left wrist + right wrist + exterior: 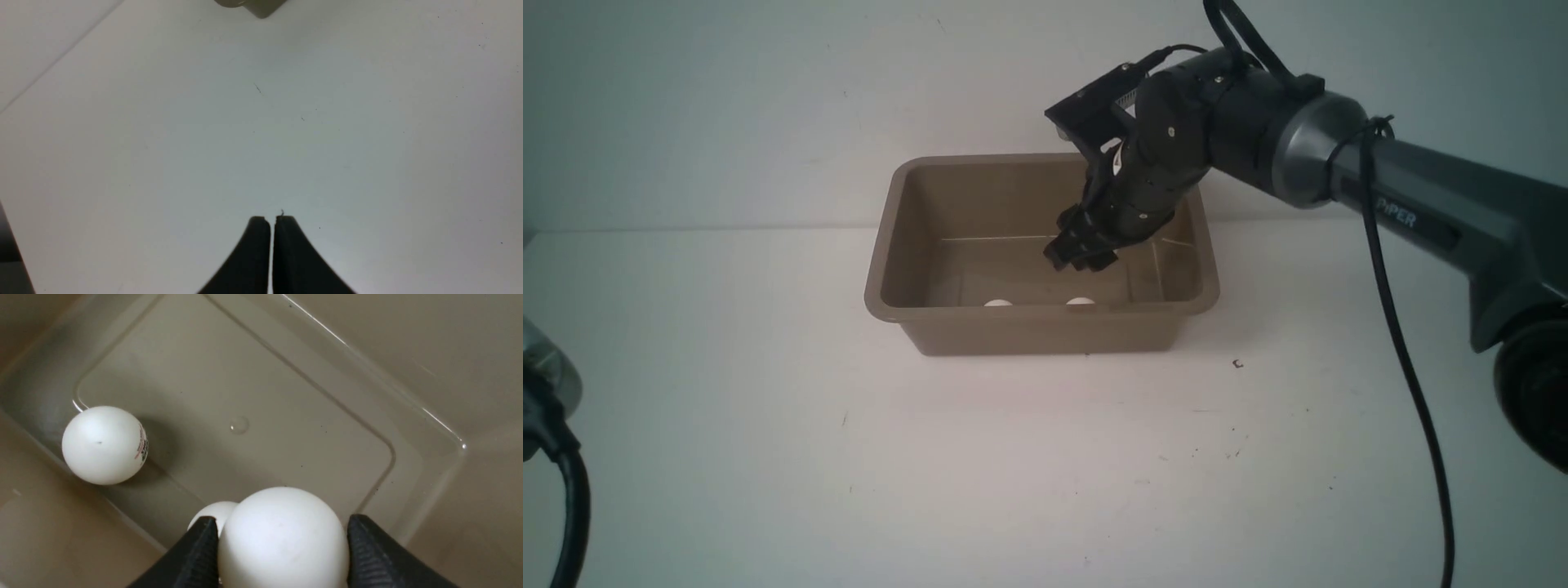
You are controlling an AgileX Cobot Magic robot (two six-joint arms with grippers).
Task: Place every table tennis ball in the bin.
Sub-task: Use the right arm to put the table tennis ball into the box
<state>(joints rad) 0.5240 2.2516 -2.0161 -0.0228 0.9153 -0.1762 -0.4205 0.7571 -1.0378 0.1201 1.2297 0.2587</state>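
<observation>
The taupe-brown bin [882,269] stands at the middle back of the white table. Two white table tennis balls [997,303] [1081,301] lie on its floor by the near wall. My right gripper [1081,251] hangs inside the bin above them. In the right wrist view this gripper [282,518] is shut on a third ball [282,547], both fingers touching it. Below it a loose ball [104,445] with a dark print and another [216,514], half hidden behind a finger, rest on the bin floor [265,396]. My left gripper [272,218] is shut and empty over bare table.
The right arm [1421,196] reaches in from the right with a black cable [1405,367] hanging down. Part of the left arm [547,408] shows at the left edge. A corner of the bin [253,5] shows far ahead in the left wrist view.
</observation>
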